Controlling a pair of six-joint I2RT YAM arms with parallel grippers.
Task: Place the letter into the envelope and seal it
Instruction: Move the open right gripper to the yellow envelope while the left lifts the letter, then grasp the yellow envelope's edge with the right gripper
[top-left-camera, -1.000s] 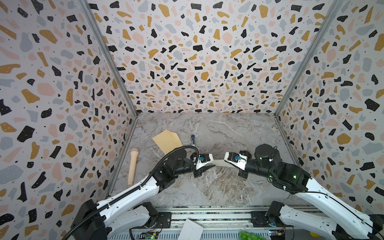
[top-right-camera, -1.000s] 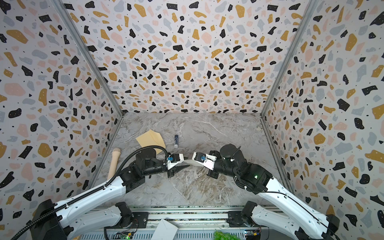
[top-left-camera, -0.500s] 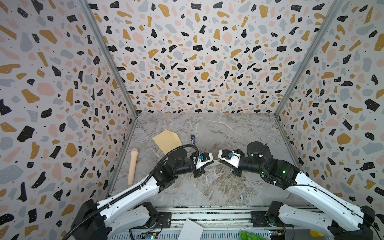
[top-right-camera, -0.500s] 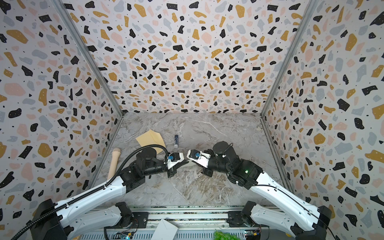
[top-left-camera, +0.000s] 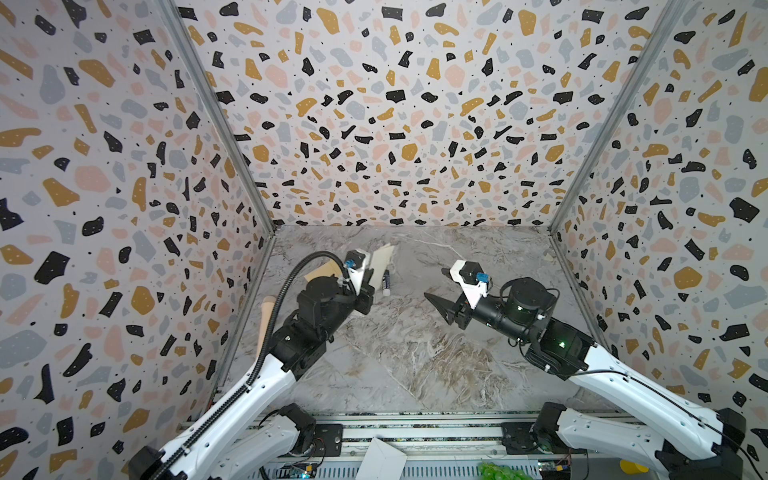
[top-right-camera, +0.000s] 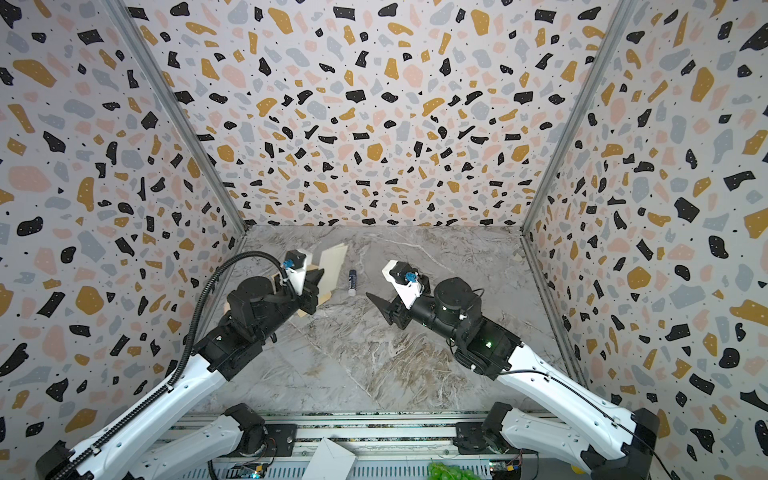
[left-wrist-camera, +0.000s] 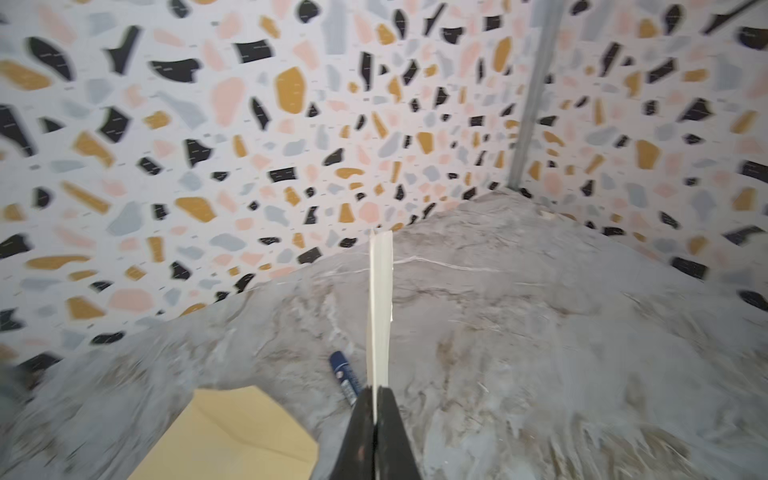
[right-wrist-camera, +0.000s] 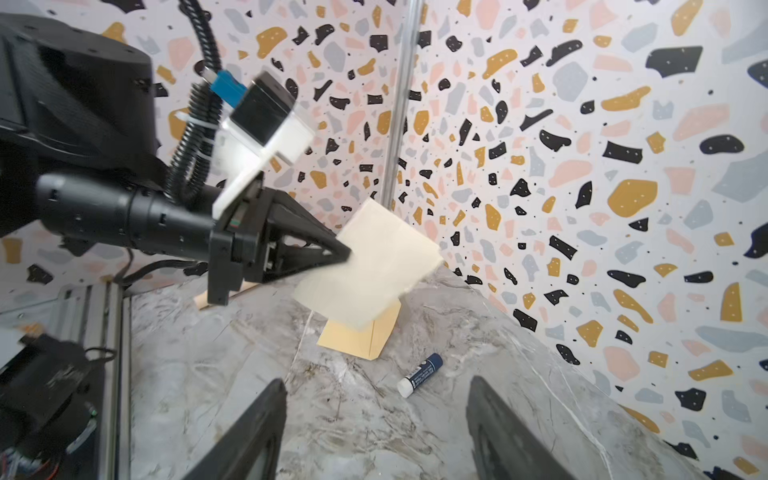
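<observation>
The letter (right-wrist-camera: 374, 266) is a cream sheet held up off the table, seen edge-on in the left wrist view (left-wrist-camera: 380, 311). My left gripper (left-wrist-camera: 376, 390) is shut on its lower edge, and both top views show the letter (top-left-camera: 381, 259) standing up above that gripper (top-left-camera: 365, 289). The tan envelope (right-wrist-camera: 357, 336) lies flat on the marble just beneath and beside the letter, partly hidden by my left arm in both top views (top-left-camera: 322, 272). My right gripper (right-wrist-camera: 374, 382) is open and holds nothing; it hangs right of centre (top-left-camera: 436, 284), well apart from the letter.
A blue glue stick (top-left-camera: 386, 282) lies on the marble between the two grippers, close to the envelope (left-wrist-camera: 345, 374). A wooden roller (top-left-camera: 266, 316) lies along the left wall. White folded paper (top-left-camera: 380, 461) sits at the front rail. Terrazzo walls enclose three sides.
The right gripper let go of the letter, opened and moved up and toward the back. The left gripper took the letter and carried it back-left, over the envelope.
</observation>
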